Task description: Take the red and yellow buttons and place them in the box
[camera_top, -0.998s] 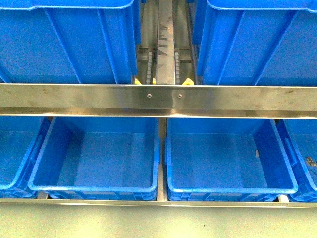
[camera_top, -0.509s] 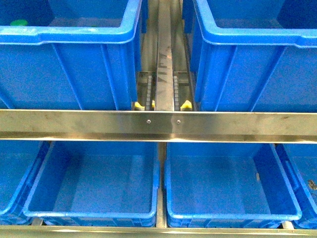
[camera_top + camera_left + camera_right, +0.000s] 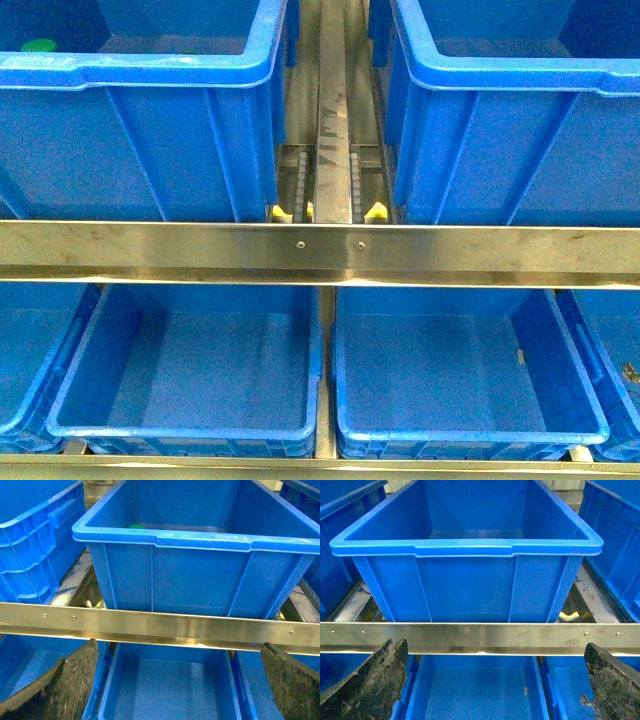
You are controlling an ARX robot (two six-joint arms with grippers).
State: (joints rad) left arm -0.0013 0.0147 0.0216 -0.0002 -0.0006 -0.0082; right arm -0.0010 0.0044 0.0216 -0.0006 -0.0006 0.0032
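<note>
Rack with 2 tiers of blue bins and a steel rail (image 3: 320, 250) across the front between the tiers. Neither arm shows in the front view.

Left pincer (image 3: 179, 645): its 2 dark fingers (image 3: 65, 685) sit wide apart with nothing between them, so it is open and empty. It faces the upper left bin (image 3: 200, 575) from outside, near rail height. Right pincer (image 3: 495, 645): the same, fingers (image 3: 365, 690) spread and empty, squared to the upper right bin (image 3: 465, 580).

My read is that both are held back and spread because nothing has been picked yet. It looks like a survey pose, with the wrist cameras peering over the rims.

Buttons: no red or yellow one is visible in any view, so their place, heading and long axis cannot be told. The only loose item I can name is a green disc (image 3: 38, 45) low in the upper left bin, toward its far side. It seems round and flat, so it has no long axis, and it is the wrong colour for the task. The yellow on show is 2 clips (image 3: 283, 212) at the track between the upper bins, probably rack hardware.

Lower bins (image 3: 190, 360): the 2 middle ones show only blue floor, bar 1 tiny speck.

Box: I cannot tell which bin is the target.
</note>
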